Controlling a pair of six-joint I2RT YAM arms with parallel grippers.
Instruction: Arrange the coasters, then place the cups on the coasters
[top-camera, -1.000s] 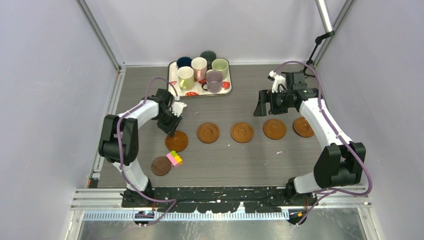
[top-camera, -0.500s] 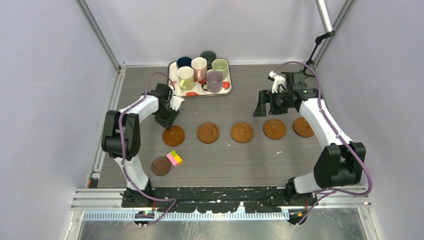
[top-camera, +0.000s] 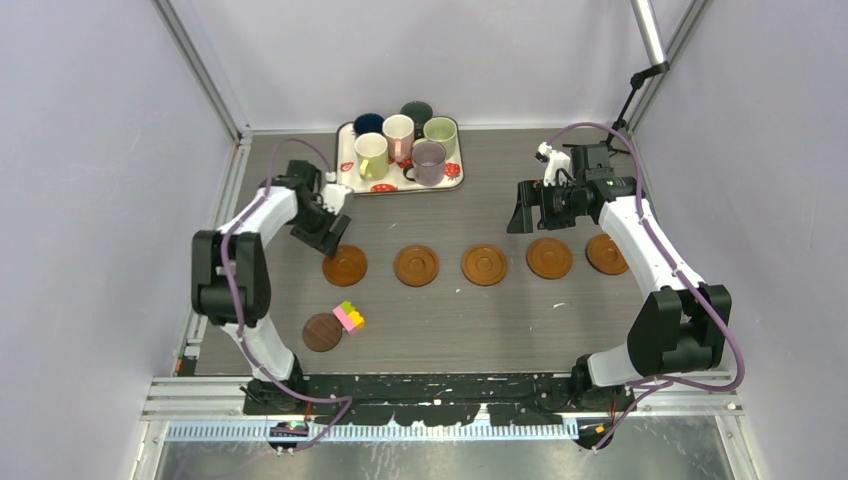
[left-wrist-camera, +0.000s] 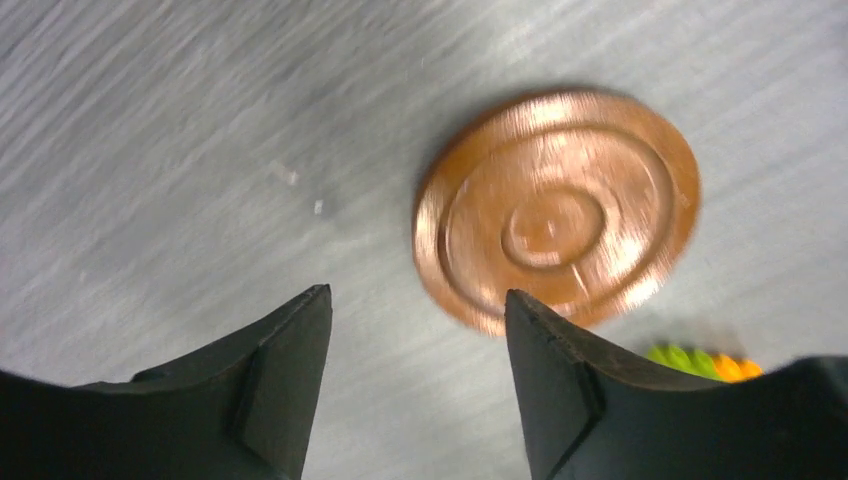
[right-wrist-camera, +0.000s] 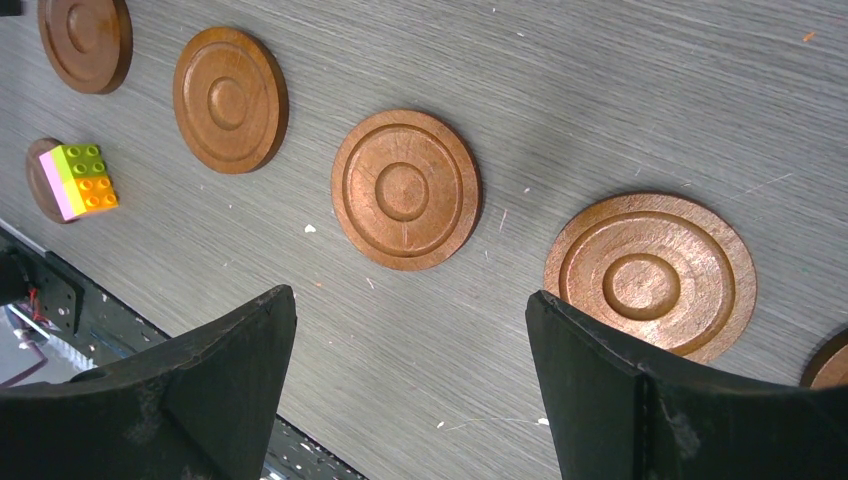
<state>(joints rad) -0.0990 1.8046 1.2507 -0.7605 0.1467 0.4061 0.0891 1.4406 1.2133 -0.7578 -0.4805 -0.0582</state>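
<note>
Five brown coasters lie in a row across the table; the leftmost (top-camera: 345, 266) shows blurred in the left wrist view (left-wrist-camera: 556, 208). My left gripper (top-camera: 328, 232) hovers just up-left of it, open and holding nothing (left-wrist-camera: 415, 300). A sixth, darker coaster (top-camera: 322, 332) lies nearer the front, right beside a block toy (top-camera: 349, 316). Six cups stand on the tray (top-camera: 343, 160), among them a cream-yellow cup (top-camera: 371, 155) and a purple-grey cup (top-camera: 428, 160). My right gripper (top-camera: 520, 212) hangs open and empty (right-wrist-camera: 410, 300) above the row's right part, over two coasters (right-wrist-camera: 405, 188) (right-wrist-camera: 650, 275).
The strawberry-print tray sits at the back, left of centre. The block toy (right-wrist-camera: 78, 180) lies at the front left, beside the dark coaster (right-wrist-camera: 40, 185). Grey walls and metal frame posts close in the table on three sides.
My left gripper slid the leftmost coaster up into line with the row, let go of it, opened, and drew back up-left. The right arm has not moved.
</note>
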